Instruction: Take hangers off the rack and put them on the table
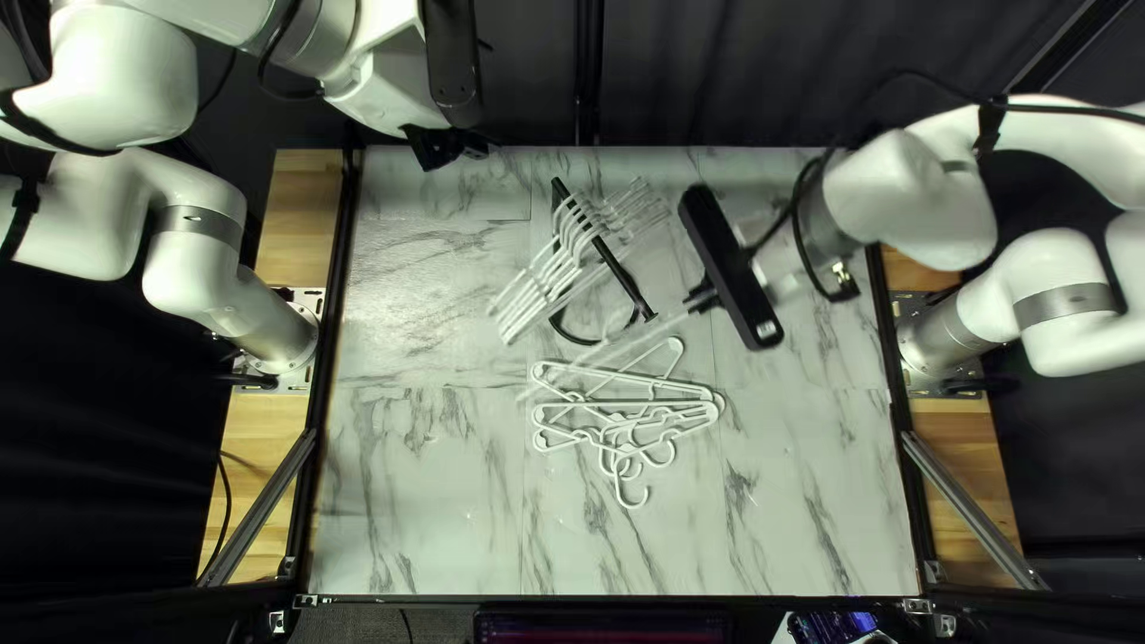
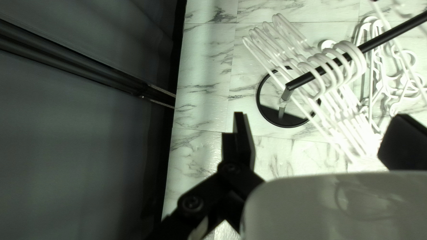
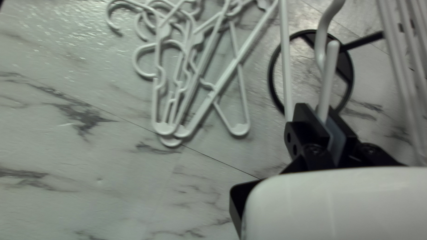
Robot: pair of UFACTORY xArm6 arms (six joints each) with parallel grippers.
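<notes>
One white hanger is pinched between both fingers of the right end effector, above the worktop. Several more hang by their hooks on the bar of one black rack; they overlap too much to count surely. A loose pile, also uncountable, lies flat beside the rack, towards the near edge. The left end effector stands open near the far edge, its fingers wide apart.
</notes>
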